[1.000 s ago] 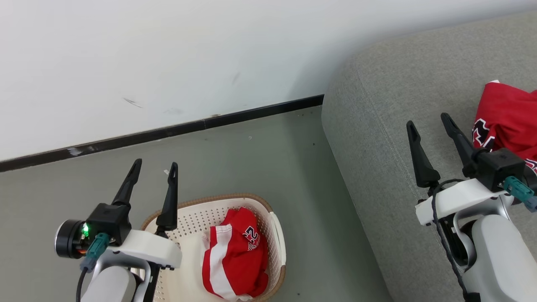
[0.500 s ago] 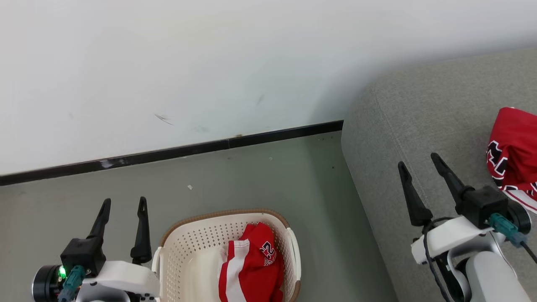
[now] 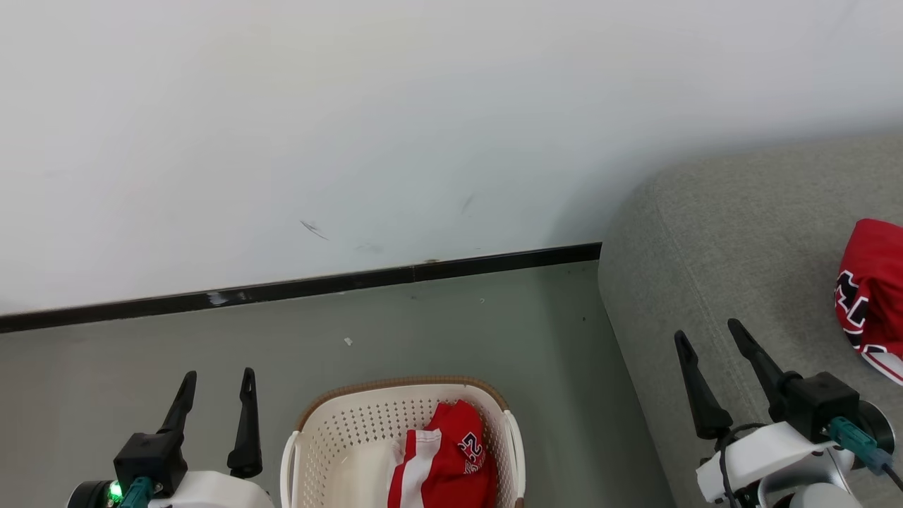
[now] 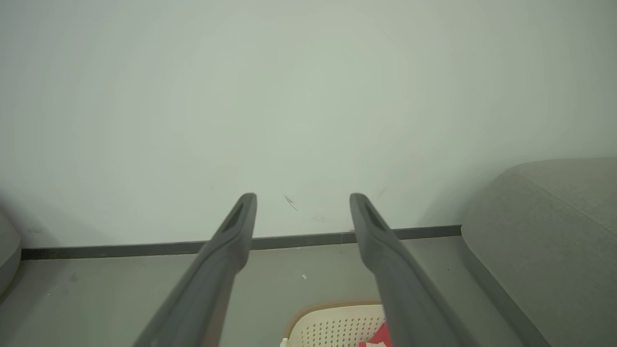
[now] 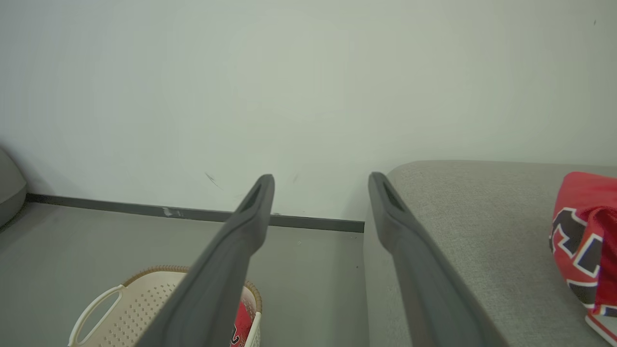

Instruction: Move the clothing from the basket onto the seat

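A red garment with white stripes and a dark number lies crumpled in the cream basket on the floor at the bottom centre. A second red garment with dark letters lies on the grey seat at the right edge, also seen as red clothing on the seat. My left gripper hangs open and empty left of the basket. My right gripper stands open and empty over the seat's front, left of the garment there. The basket shows low in the right wrist view.
A white wall with a black skirting strip closes the back. Grey-green floor lies between wall, basket and seat. A small white scrap sits on the floor.
The head view has tilted up and shifted, so basket, seat and both grippers sit lower in the picture. Both grippers stay open and empty; the garments lie as before.
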Controlling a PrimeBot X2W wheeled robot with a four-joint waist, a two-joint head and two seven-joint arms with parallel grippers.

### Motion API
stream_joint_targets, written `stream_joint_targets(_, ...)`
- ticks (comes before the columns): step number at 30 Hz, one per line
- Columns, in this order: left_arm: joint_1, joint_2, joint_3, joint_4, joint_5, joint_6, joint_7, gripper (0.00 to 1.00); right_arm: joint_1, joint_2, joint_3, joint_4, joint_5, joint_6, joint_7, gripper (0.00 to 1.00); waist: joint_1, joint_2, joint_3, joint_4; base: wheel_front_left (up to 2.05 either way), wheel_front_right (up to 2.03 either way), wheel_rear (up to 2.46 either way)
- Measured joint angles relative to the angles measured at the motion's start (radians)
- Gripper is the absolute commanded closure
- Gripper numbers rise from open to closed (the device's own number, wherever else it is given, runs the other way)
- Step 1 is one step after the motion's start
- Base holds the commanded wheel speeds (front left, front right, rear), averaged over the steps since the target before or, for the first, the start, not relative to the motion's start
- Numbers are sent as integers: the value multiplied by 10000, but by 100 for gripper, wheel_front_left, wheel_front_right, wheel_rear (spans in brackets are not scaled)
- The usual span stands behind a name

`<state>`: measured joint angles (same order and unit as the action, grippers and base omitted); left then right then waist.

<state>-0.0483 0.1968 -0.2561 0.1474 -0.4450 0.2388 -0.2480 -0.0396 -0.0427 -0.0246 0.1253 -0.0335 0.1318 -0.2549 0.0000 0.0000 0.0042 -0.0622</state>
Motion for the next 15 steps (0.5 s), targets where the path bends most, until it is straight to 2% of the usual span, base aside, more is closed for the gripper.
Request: stream_joint_targets(15,382,-10,-8,-13,88,-54,0,0,879,21,67,-257,742,0,0,0,0,0,-496,355,0,0,0)
